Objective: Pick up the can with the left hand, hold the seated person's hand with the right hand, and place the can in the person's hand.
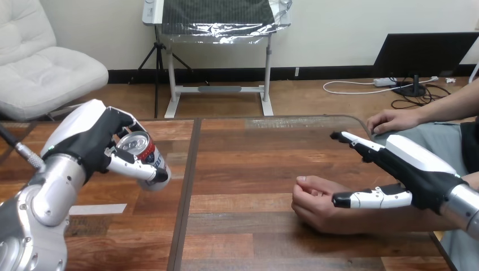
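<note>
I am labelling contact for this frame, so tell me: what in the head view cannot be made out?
- Head view, the can: most of its side and its base, covered by the left hand curled round it.
- Head view, the right hand: whether it touches the person's wrist, which it overlaps.
- Head view, the person's curled hand: its palm, hidden by its own fingers.

left hand [85, 138] gripping can [142, 148], right hand [421, 169] outstretched beside person's nearer hand [316, 203]

The can [143, 153] looked like shiny metal with a glossy printed wall. The counter [248, 164] was dark wood planks with a smooth, slightly reflective finish. Both hands, left [96, 138] and right [406, 166], had glossy white plastic shells over matt black parts, on brushed metal forearms.
</note>
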Robot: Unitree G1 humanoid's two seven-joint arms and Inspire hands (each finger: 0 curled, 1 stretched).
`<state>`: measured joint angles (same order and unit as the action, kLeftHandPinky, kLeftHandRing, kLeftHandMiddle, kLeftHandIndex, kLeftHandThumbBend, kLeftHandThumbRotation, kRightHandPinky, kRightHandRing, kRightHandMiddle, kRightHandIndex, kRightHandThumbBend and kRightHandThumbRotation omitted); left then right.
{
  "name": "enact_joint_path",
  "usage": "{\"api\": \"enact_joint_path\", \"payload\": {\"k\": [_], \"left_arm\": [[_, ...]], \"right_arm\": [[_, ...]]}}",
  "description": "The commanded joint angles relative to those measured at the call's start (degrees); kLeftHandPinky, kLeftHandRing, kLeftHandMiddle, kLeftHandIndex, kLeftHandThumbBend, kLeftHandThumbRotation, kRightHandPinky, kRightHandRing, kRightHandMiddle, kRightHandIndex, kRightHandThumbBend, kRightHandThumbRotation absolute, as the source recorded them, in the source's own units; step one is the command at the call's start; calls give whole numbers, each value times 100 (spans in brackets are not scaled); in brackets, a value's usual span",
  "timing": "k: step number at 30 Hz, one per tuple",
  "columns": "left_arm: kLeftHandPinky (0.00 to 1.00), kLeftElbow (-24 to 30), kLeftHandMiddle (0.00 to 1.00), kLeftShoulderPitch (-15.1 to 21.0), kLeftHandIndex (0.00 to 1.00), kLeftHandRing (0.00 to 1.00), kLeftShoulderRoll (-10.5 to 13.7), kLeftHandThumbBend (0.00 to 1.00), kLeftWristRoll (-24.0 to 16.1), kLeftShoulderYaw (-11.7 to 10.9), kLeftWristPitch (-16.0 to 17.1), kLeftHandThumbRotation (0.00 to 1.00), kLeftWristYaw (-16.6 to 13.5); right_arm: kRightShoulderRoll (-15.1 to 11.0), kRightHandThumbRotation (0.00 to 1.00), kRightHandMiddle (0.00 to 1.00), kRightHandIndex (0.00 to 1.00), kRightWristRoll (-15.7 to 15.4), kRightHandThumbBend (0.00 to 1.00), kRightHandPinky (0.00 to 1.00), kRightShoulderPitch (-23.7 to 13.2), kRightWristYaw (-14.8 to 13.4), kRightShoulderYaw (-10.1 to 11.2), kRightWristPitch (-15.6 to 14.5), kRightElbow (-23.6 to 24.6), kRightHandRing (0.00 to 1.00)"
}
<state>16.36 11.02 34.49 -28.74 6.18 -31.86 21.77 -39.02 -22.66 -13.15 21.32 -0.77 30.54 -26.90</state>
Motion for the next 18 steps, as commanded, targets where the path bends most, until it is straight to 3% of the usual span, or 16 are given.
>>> {"api": "enact_joint_path", "payload": {"k": [1, 18], "left_arm": [[21, 347, 39, 398, 50, 30, 23, 66, 16, -249, 30, 0, -41], [24, 512, 41, 408, 49, 32, 66, 65, -18, -249, -118, 0, 98]], "right_arm": [[-274, 78, 96, 97, -41, 100, 89, -594, 67, -170, 244, -323, 96], [-710, 74, 96, 96, -92, 100, 99, -937, 472, -476, 495, -1050, 97]]}}
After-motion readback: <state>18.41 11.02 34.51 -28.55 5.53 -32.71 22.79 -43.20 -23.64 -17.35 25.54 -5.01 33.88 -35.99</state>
